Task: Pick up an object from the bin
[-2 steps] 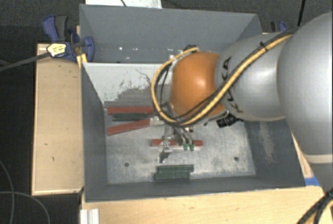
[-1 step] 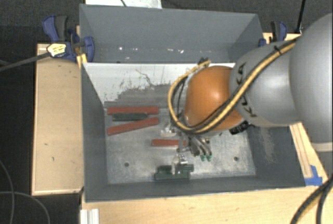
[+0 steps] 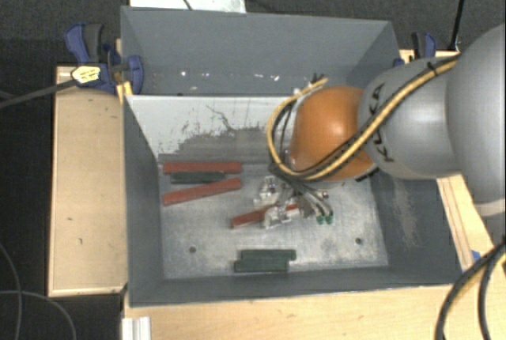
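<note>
My gripper (image 3: 274, 209) is low in the middle of the bin, under the orange dome, its metal fingers down at the right end of a small reddish-brown stick (image 3: 248, 218) that lies on the floor. The stick's right end runs in among the fingers; how they stand around it is hidden. To the left lie two longer sticks: a dark green and red one (image 3: 202, 168) and a red one (image 3: 202, 191) below it. A dark green flat block (image 3: 264, 260) rests near the bin's front wall.
The arm and its orange dome with looped cables cover the bin's right middle. Bare scratched floor lies to the front left and front right of the gripper.
</note>
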